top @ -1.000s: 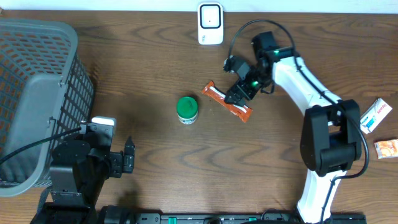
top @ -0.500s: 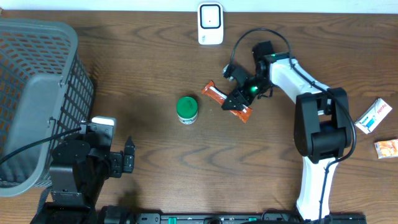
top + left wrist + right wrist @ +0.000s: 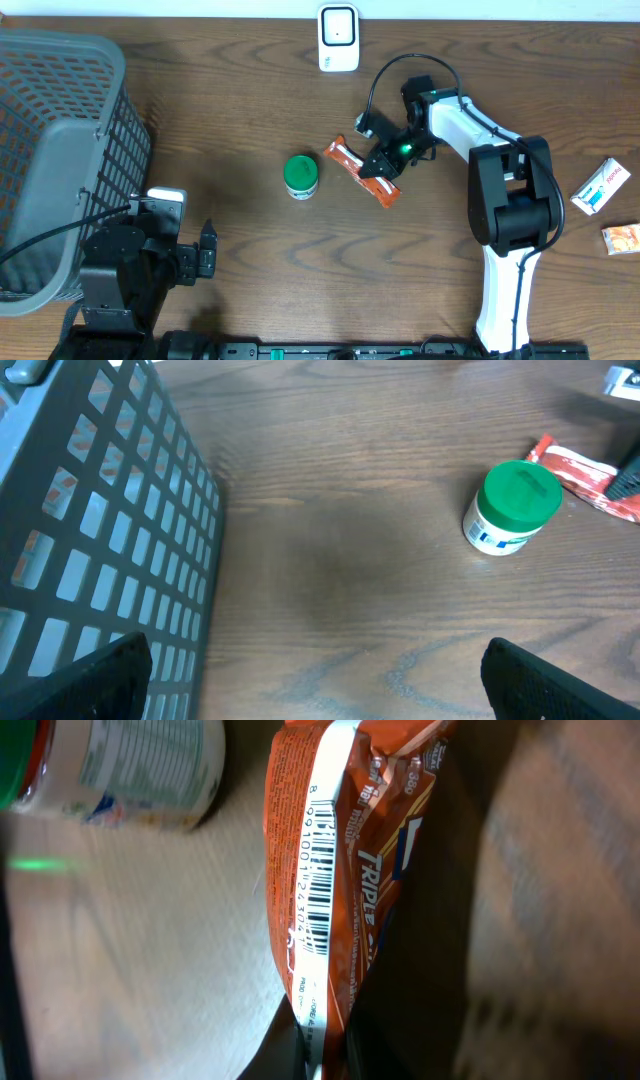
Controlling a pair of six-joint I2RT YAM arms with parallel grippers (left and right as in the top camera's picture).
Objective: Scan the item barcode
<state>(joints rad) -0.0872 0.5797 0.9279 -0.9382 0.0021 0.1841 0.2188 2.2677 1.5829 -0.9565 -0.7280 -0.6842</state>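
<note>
The right gripper point(image 3: 384, 170) is pinched shut on the middle of the orange snack packet point(image 3: 345, 158), mid-table beside the jar point(image 3: 300, 176). Such a thin hold could let it droop or slip, turning its barcode point(image 3: 318, 870) from the scanner point(image 3: 338, 38). The left gripper point(image 3: 207, 250) rests open.

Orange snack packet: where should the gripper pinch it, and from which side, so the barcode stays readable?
Probably near the middle, from above, jaws across its flat faces: where the right gripper is shut on the orange packet now. It's a flat pouch, and the barcode runs along one long edge, clear of the grip in the right wrist view.
</note>
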